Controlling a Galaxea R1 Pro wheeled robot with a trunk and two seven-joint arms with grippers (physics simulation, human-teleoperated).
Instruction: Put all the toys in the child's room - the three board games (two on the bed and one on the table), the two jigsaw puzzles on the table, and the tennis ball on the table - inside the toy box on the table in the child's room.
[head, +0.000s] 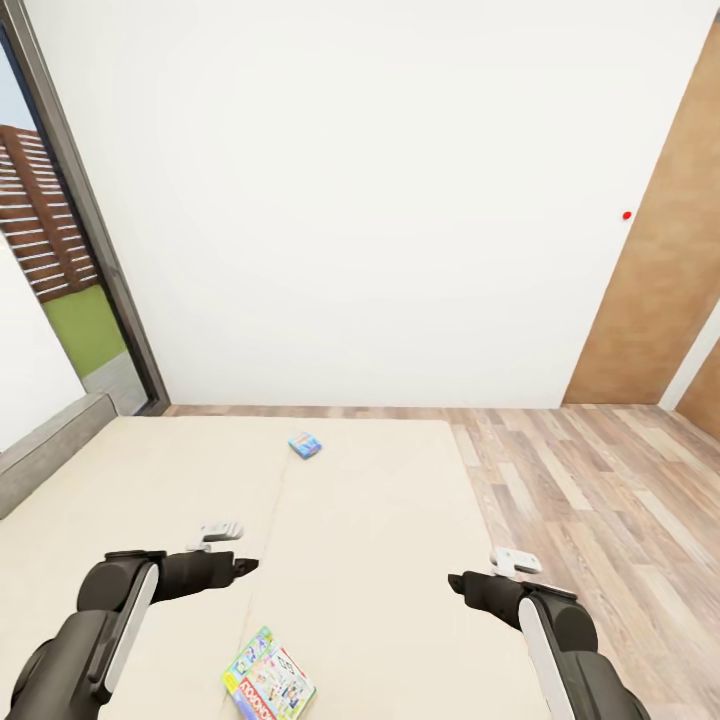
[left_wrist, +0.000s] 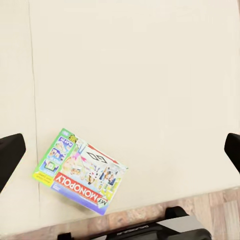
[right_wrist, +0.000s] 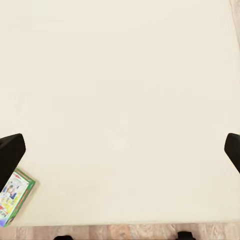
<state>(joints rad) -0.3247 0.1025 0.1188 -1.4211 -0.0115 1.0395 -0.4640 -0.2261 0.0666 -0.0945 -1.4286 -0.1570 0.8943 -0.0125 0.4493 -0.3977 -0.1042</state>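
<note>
A wide cream bed (head: 380, 520) lies in front of me in the head view. Two board games rest on it: a green-edged Monopoly box (head: 268, 684) near the bed's front edge, between my arms, and a small blue box (head: 305, 445) near the far edge. In the left wrist view, my left gripper (left_wrist: 121, 155) hangs open above the bed, with the Monopoly box (left_wrist: 80, 172) below it and toward one black fingertip (left_wrist: 10, 155). My right gripper (right_wrist: 120, 150) is open over bare bed, and a corner of the same box (right_wrist: 14, 196) peeks in at the picture's edge.
Brown wood-plank floor (head: 600, 500) runs along the bed's right side. A white wall (head: 380, 200) stands behind the bed, with a glass door frame (head: 90, 230) at the left and a brown panel (head: 660, 290) at the right. A grey padded edge (head: 50, 450) borders the bed's left.
</note>
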